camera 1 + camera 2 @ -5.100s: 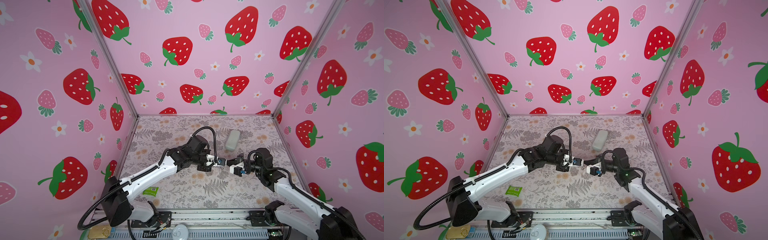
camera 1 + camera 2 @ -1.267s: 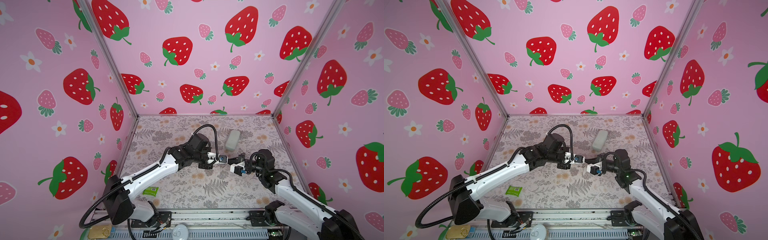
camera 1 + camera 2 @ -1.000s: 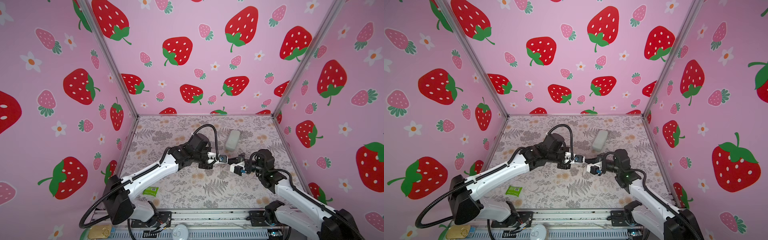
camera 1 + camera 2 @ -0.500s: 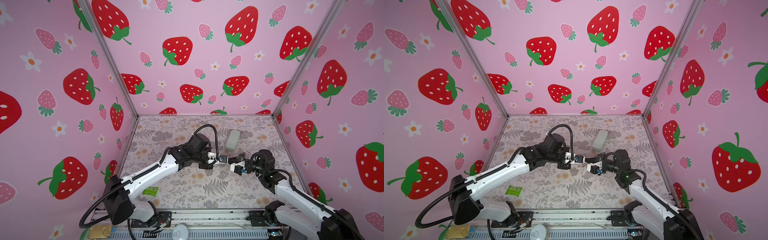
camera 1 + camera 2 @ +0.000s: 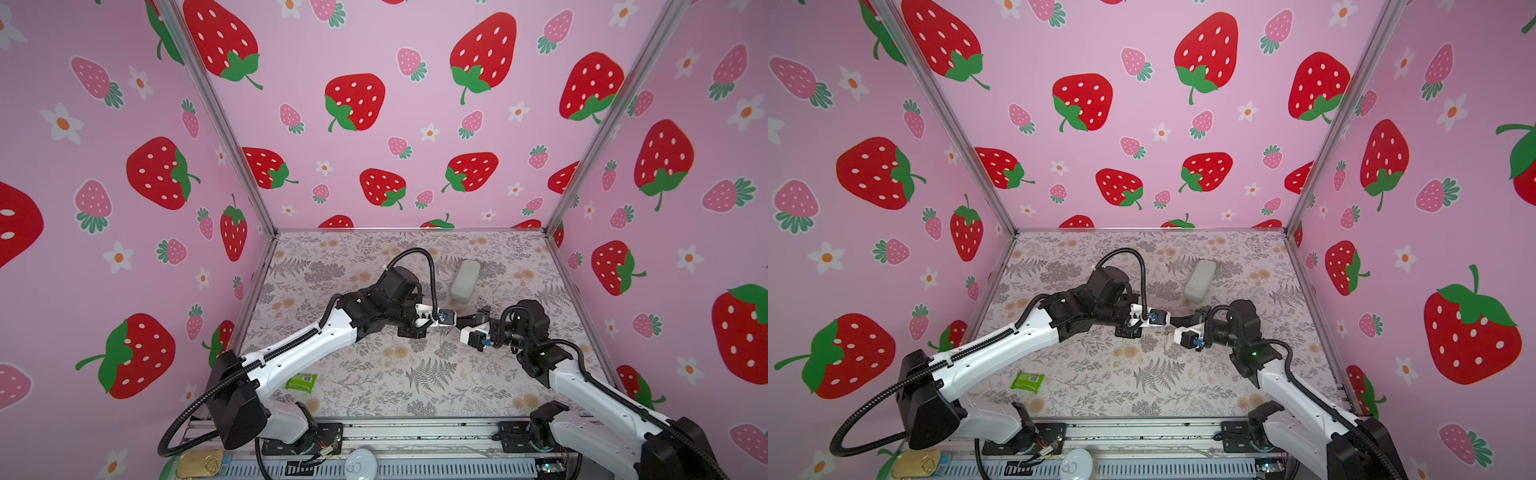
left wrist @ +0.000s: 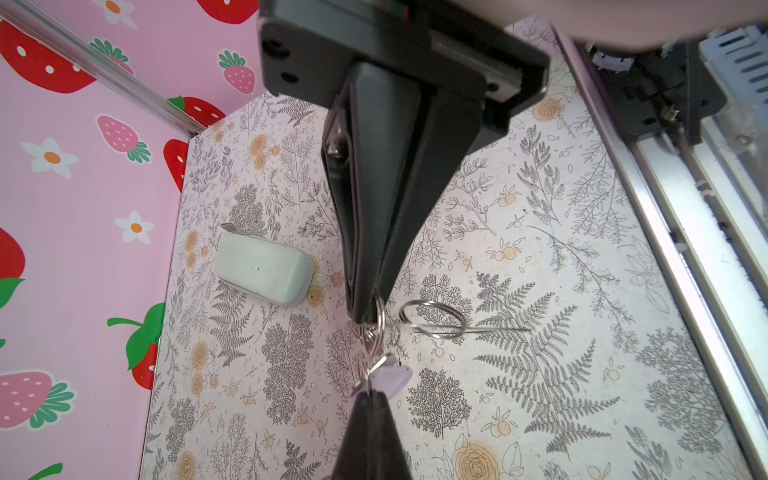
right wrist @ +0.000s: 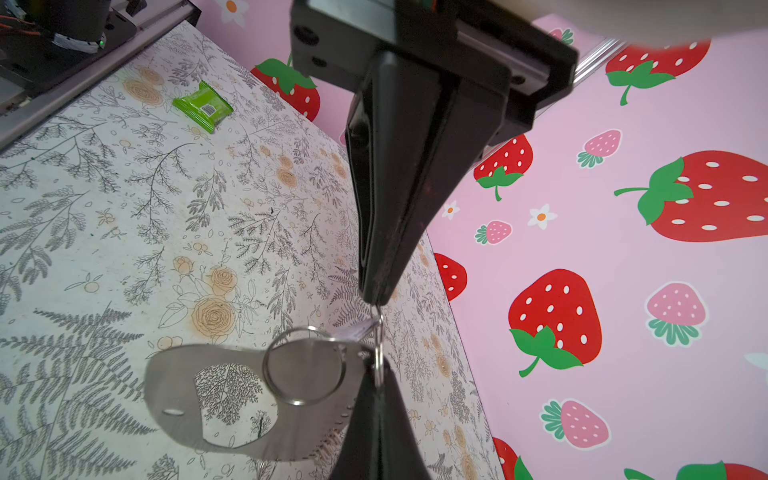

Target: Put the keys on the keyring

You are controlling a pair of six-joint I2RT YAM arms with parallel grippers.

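My left gripper (image 5: pixel 452 320) (image 5: pixel 1166 320) and right gripper (image 5: pixel 464 322) (image 5: pixel 1177 322) meet tip to tip above the middle of the mat. In the left wrist view my left gripper (image 6: pixel 370 395) is shut on the keys (image 6: pixel 390 378), gripping a small silvery ring. In the right wrist view my right gripper (image 7: pixel 376 372) is shut on a small silvery ring (image 7: pixel 379 353) of the keyring (image 7: pixel 232 395). A flat grey key with a hole hangs below, with a larger ring (image 7: pixel 305 365) on it. The small rings (image 6: pixel 376 328) touch the keys.
A pale grey-green case (image 5: pixel 465 279) (image 6: pixel 262 270) lies on the mat behind the grippers. A green packet (image 5: pixel 301 381) (image 7: pixel 203 106) lies near the front left. Pink strawberry walls close in three sides. A metal rail (image 5: pixel 415 432) runs along the front.
Both grippers stay shut and tip to tip. Over the last five seconds the pair has drifted slightly right, and nothing visibly moves in the last second.
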